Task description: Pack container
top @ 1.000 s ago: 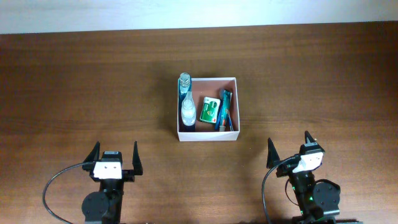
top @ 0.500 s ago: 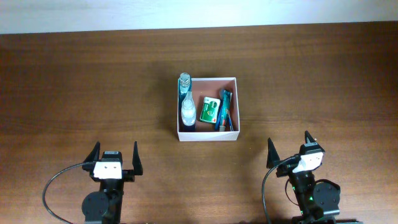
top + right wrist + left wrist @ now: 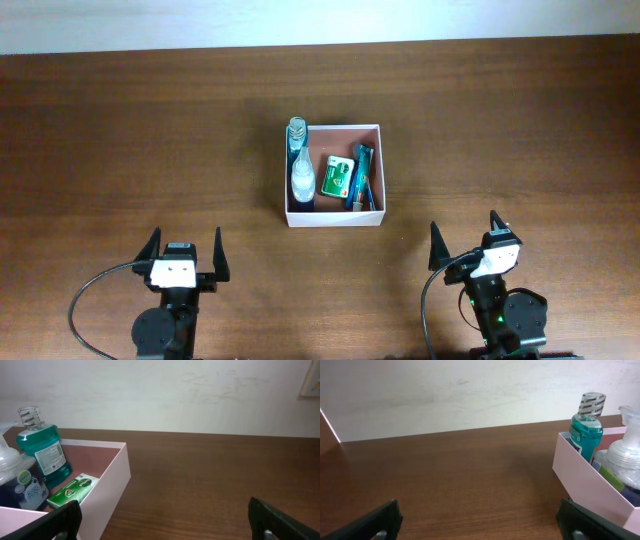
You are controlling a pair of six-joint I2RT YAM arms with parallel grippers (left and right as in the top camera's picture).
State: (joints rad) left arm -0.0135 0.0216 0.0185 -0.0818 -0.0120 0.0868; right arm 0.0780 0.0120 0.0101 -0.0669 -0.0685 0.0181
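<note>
Dark brown wood table (image 3: 150,130) carries the white-walled container (image 3: 335,219) at its middle, well apart from both arms. The left hand (image 3: 186,233) and right hand (image 3: 464,224) are spread wide, holding nothing. Inside the container are a clear pump bottle (image 3: 301,180), a teal mouthwash bottle (image 3: 297,131), a blue tube (image 3: 361,172) and a green box (image 3: 338,177).

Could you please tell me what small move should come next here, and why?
Probably none beyond ending the run: the teal mouthwash bottle, clear pump bottle, green packet and blue oblong pack all sit inside the square white-walled container, no loose item shows on the brown wooden table, and the left end effector and right end effector stand open, empty.
</note>
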